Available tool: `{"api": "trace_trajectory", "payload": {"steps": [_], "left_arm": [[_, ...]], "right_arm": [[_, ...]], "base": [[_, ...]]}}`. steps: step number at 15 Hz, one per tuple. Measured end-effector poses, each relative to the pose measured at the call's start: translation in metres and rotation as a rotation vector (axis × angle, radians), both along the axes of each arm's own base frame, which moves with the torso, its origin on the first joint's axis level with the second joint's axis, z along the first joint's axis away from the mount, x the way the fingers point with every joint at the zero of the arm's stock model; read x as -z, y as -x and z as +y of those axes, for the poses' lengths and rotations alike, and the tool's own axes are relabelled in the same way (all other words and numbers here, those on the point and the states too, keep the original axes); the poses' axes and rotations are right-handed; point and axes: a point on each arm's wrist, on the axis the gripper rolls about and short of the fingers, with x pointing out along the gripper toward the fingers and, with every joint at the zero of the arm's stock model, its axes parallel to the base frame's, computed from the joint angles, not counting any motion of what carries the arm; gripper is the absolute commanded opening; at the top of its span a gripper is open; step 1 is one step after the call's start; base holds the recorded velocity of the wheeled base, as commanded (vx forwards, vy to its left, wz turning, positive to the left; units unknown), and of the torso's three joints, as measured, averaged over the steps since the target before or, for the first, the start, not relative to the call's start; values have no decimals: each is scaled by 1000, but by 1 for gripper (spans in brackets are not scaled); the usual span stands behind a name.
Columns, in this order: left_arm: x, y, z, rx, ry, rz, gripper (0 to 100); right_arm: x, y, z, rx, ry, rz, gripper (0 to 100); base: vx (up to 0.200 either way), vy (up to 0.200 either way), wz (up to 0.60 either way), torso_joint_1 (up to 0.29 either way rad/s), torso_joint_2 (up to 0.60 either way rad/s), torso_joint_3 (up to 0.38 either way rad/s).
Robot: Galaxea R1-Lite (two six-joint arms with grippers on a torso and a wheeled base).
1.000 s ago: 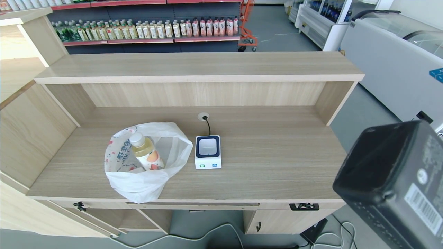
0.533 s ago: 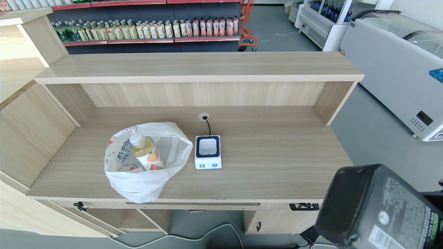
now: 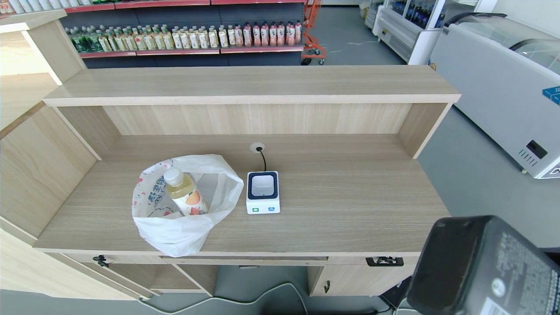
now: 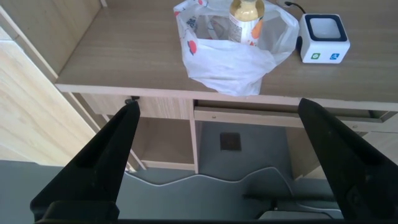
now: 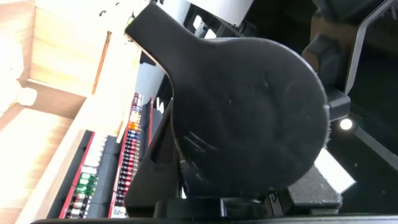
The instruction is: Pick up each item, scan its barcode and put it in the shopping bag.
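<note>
Pinching the black pack [image 3: 481, 267] between my right fingers [image 5: 152, 177], I hold it in the air by the front right corner of the table [image 3: 350, 197], apart from everything that lies on it. The side of the pack turned to my head carries rows of fine white print and a small round white mark, all too small to read. A white sticker at its lower edge is cut off.

My left fingers [image 4: 99, 168] are spread wide, well above the height of the table top, by its front edge.

On the left half of the table the white shopping bag [image 3: 183, 227] stands open. Red and dark printed characters run along its rim, crumpled past reading. Inside it a bottle [image 3: 183, 192] of pale yellow drink leans, with a white cap and a label bearing an orange-pink picture.

Just beside the bag, on its right, sits the white scanner [image 3: 262, 192] with a dark frame round its window and a green and a blue square on its front. Its black cable [image 3: 263, 159] runs back to a round hole in the table.
</note>
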Motion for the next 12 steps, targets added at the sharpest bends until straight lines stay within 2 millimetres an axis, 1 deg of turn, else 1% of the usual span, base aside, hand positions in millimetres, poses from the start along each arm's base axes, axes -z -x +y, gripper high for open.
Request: {"api": "trace_trajectory", "payload": {"steps": [6,7,8,9,10,11,12], "left_arm": [[0,0,0,0,0,0,100],[0,0,0,1,0,0,100],[0,0,0,0,0,0,100],[0,0,0,0,0,0,100],[0,0,0,0,0,0,100],[0,0,0,0,0,0,100],[0,0,0,0,0,0,100]], "right_arm": [[-2,-1,0,5,-1,4,0],[-4,-5,-2,52,2,43,0],[-7,-11,-9,161,-1,122,0],[-9,-18,-16,326,-25,244,0],[-11,-25,-25,573,-110,465,0],[-11,-30,-33,808,-267,705,0],[-10,-33,-40,959,-426,887,0]], "base": [[0,0,0,0,0,0],[0,0,0,0,0,0],[0,0,0,0,0,0],[0,0,0,0,0,0],[0,0,0,0,0,0],[0,0,0,0,0,0],[0,0,0,0,0,0]]}}
